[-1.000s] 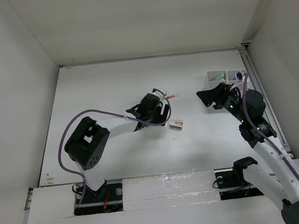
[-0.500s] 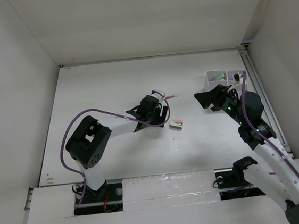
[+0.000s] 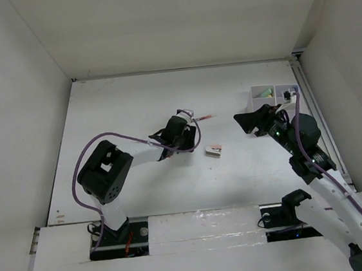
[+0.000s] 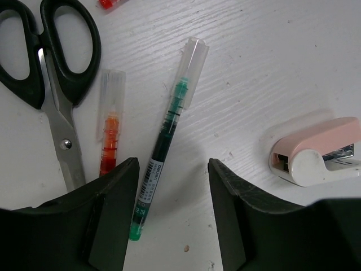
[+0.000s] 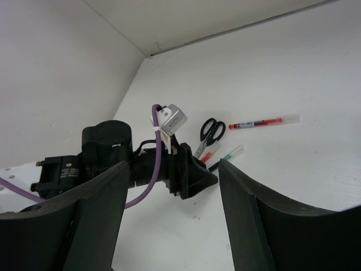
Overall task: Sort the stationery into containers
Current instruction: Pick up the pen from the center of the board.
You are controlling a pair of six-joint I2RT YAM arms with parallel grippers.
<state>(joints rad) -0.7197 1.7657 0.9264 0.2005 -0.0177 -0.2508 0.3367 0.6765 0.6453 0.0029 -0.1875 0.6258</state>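
Note:
Black-handled scissors, an orange pen and a green pen lie side by side on the table. My left gripper is open just above them, with the green pen's end by its left finger. It is at mid-table in the top view. A white-pink mini stapler lies to its right, also in the top view. A thin red pen lies behind. My right gripper is open and empty in the air, beside the white organizer box.
A light green marker sits in one of the organizer's back compartments; my right arm hides the rest of it. The right wrist view shows the scissors, the red pen and my left gripper. White walls enclose the table.
My right gripper has drifted a little left, away from the organizer. My left gripper has shifted slightly left and is closing over the pens.

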